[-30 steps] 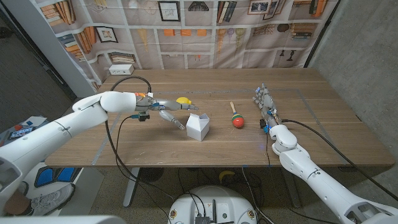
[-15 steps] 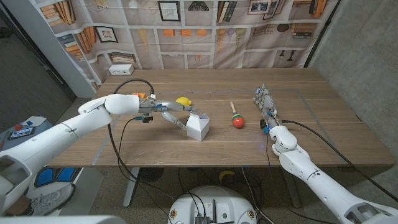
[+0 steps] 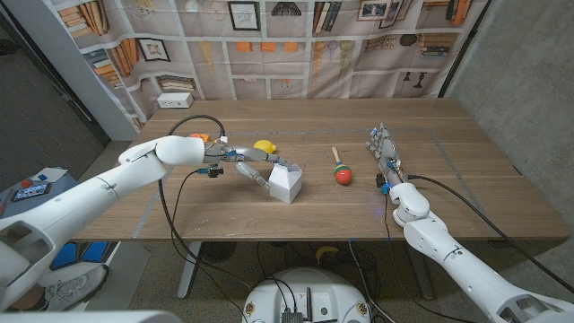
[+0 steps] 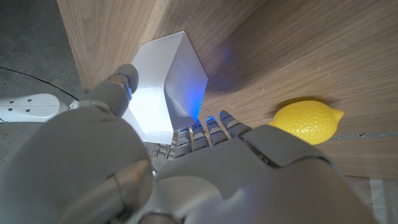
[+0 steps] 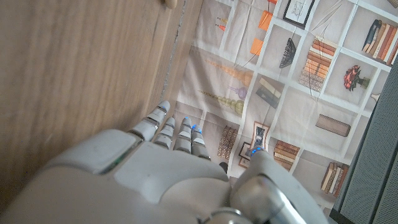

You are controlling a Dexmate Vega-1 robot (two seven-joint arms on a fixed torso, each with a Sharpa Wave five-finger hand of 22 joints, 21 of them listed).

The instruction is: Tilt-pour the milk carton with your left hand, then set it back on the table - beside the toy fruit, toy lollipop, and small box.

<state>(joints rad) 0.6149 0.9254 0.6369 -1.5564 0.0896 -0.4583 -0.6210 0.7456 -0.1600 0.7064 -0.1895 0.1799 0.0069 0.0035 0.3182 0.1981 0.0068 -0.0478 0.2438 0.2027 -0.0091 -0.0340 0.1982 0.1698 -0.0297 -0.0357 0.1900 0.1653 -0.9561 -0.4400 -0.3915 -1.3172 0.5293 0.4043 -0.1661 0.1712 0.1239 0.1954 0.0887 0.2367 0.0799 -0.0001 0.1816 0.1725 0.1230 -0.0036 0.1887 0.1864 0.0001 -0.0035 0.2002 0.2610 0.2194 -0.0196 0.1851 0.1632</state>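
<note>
Left hand (image 3: pixel 249 163), fingers spread, reaches around the white gable-topped milk carton (image 3: pixel 285 183) for grasp; nothing held yet.

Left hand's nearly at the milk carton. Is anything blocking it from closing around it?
Probably not. The left hand is open right beside the milk carton, fingers apart; the lemon sits behind, out of the way.

Lighting: even, soft overhead; faint shadows. Head view sharp, edges bowed. Wrist views: near hands blurred, possibly defocus.
</note>
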